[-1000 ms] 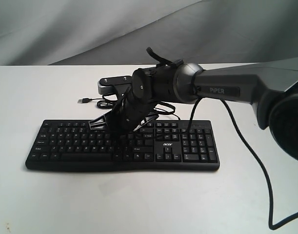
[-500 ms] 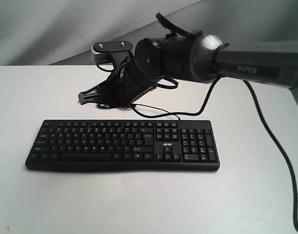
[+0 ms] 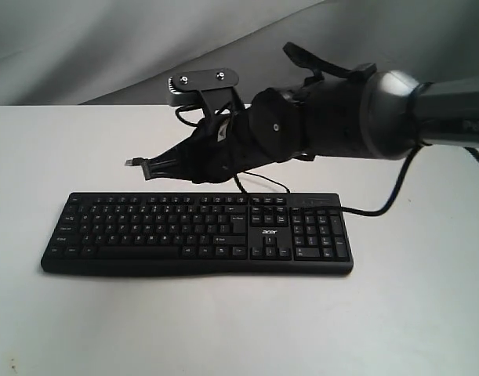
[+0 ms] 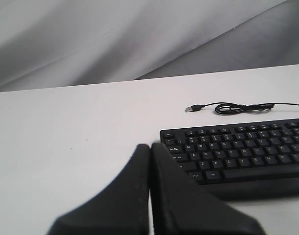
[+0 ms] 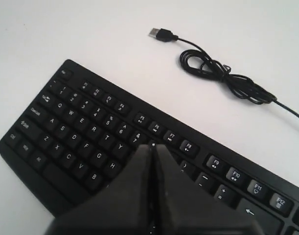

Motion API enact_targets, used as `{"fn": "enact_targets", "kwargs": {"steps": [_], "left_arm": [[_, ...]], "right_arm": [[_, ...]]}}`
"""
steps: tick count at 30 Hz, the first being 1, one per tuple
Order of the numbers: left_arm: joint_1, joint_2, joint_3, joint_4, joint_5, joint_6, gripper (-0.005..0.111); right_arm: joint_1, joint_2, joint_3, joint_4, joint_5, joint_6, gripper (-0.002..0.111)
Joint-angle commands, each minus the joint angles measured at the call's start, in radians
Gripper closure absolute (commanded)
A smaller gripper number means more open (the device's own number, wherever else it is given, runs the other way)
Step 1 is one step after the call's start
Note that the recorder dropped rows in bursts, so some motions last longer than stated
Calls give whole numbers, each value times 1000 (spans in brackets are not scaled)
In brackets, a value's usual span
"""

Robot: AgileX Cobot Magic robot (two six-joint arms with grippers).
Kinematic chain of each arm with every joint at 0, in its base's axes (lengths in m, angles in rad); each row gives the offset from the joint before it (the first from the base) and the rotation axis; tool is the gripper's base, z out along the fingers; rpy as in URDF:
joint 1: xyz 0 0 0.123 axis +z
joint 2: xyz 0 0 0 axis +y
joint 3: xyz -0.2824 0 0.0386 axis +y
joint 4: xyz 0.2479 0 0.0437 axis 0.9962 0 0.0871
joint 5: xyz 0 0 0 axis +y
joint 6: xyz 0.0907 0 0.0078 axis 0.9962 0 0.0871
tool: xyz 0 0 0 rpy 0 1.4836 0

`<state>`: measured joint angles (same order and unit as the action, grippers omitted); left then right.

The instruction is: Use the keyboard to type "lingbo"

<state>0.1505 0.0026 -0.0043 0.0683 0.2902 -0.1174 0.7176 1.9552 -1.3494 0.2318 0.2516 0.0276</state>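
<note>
"Where's the keyboard (image 3: 196, 231)?"

"Lower middle of the exterior view, flat on the white table (image 3: 223, 329), number pad to the right."

"And your right gripper (image 3: 150, 168)?"

"It hovers above the keyboard's far edge, left of centre, clear of the keys. My fingers (image 5: 139, 169) are pressed together, empty, tips pointing left toward the plug (image 3: 134, 162)."

"The left gripper (image 4: 149, 147)?"

"Only its wrist camera shows it: fingers together too, holding nothing, over bare table near the keyboard's Esc end."
</note>
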Motion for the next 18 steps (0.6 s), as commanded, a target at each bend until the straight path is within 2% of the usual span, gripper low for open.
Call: {"fn": "enact_targets", "kwargs": {"steps": [1, 5, 9, 18], "left_arm": [[2, -3, 4, -8, -5, -4, 106], [2, -3, 4, -8, -5, -4, 106], [2, -3, 4, -8, -5, -4, 106], [2, -3, 4, -8, -5, -4, 106]], "right_arm": [[0, -91, 95, -11, -89, -5, 108], [0, -279, 253, -41, -207, -5, 108], [-9, -449, 334, -65, -214, -5, 108], [-9, -611, 361, -65, -209, -5, 108]]}}
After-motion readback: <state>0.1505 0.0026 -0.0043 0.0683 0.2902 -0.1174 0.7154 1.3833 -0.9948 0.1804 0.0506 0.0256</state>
